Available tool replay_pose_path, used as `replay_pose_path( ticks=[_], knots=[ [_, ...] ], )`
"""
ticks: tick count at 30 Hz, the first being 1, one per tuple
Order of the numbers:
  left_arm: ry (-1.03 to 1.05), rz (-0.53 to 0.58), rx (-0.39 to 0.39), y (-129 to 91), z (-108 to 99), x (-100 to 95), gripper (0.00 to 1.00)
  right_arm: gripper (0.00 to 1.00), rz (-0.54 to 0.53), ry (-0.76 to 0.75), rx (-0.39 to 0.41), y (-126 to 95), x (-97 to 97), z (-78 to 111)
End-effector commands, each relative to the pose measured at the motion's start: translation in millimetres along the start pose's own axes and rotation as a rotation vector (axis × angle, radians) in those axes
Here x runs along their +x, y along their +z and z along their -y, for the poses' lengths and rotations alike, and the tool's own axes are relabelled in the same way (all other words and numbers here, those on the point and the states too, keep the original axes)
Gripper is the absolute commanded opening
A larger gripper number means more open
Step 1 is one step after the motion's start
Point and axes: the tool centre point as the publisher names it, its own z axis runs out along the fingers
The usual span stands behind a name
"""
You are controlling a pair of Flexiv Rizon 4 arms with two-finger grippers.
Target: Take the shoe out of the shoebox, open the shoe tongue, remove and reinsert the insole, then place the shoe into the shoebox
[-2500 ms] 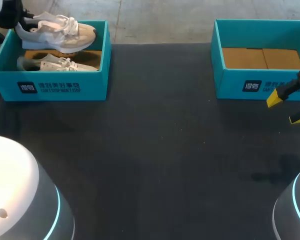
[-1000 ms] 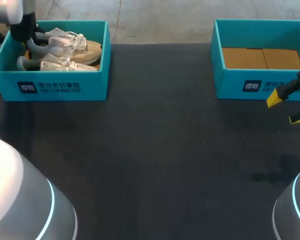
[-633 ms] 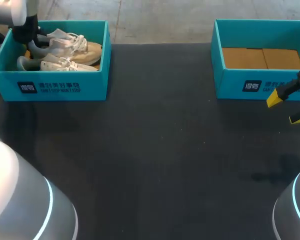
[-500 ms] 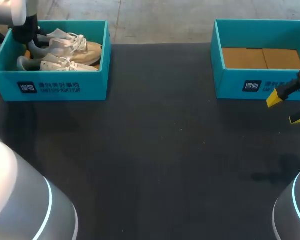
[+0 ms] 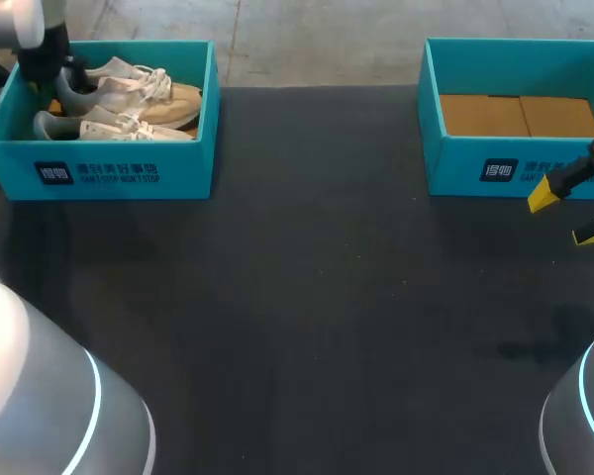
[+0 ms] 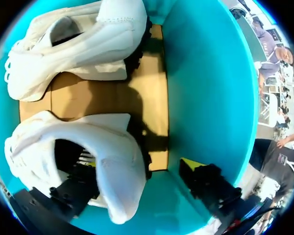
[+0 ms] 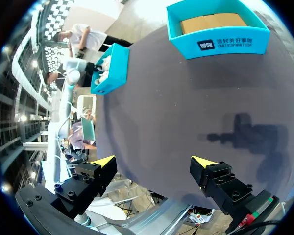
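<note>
Left gripper (image 6: 139, 169): released, fingers spread, lowered into the shoebox (image 6: 210, 88) at the far left of the table (image 5: 327, 297). The shoe (image 6: 108, 142) rests upright on the cardboard floor of the box with its heel between the fingers. One finger sits at the collar opening. The other stands clear of the heel, beside the box wall. A second shoe (image 6: 83, 44) lies alongside, ahead of the gripper. Right gripper (image 7: 154, 164): open, holding nothing, above the table near the empty shoebox (image 5: 455, 168).
</note>
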Motion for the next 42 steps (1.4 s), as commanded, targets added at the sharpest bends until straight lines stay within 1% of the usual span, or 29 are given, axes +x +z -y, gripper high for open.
replay_pose_path(
  ticks=[1, 8, 15, 20, 27, 31, 34, 35, 37, 42],
  knots=[
    [-0.008, 0.019, -0.022, -11.2, 6.8, 5.5, 1.00, 1.00, 0.003, 0.002, 0.000, 0.9, 0.0, 0.1],
    [-0.036, 0.072, -0.055, -30.5, 8.9, 5.4, 1.00, 1.00, 0.003, 0.002, 0.000, 0.9, 0.0, 0.1],
    [-0.040, 0.135, -0.097, -57.8, 13.0, 4.8, 1.00, 1.00, 0.003, 0.002, 0.000, 0.9, 0.0, 0.1],
    [-0.039, 0.175, -0.119, -82.2, 17.8, 2.8, 1.00, 1.00, 0.003, 0.002, 0.000, 0.9, 0.0, 0.1],
    [-0.031, 0.205, -0.144, -102.9, 20.4, -1.8, 1.00, 1.00, 0.003, 0.002, 0.000, 0.9, 0.0, 0.1],
    [-0.034, 0.203, -0.150, -112.0, 23.4, -3.3, 1.00, 1.00, 0.003, 0.002, 0.000, 0.9, 0.0, 0.1],
    [-0.037, 0.196, -0.141, -116.6, 26.4, -4.2, 1.00, 1.00, 0.003, 0.002, 0.000, 0.9, 0.0, 0.1],
    [-0.041, 0.195, -0.125, -117.7, 27.5, -4.4, 1.00, 1.00, 0.003, 0.002, 0.000, 0.9, 0.0, 0.1],
    [-0.044, 0.186, -0.124, -120.9, 30.2, -4.5, 1.00, 1.00, 0.003, 0.002, 0.000, 0.9, 0.0, 0.1],
    [-0.055, 0.201, -0.111, -132.7, 39.2, -2.9, 1.00, 1.00, 0.003, 0.002, 0.000, 0.9, 0.0, 0.1]
  ],
)
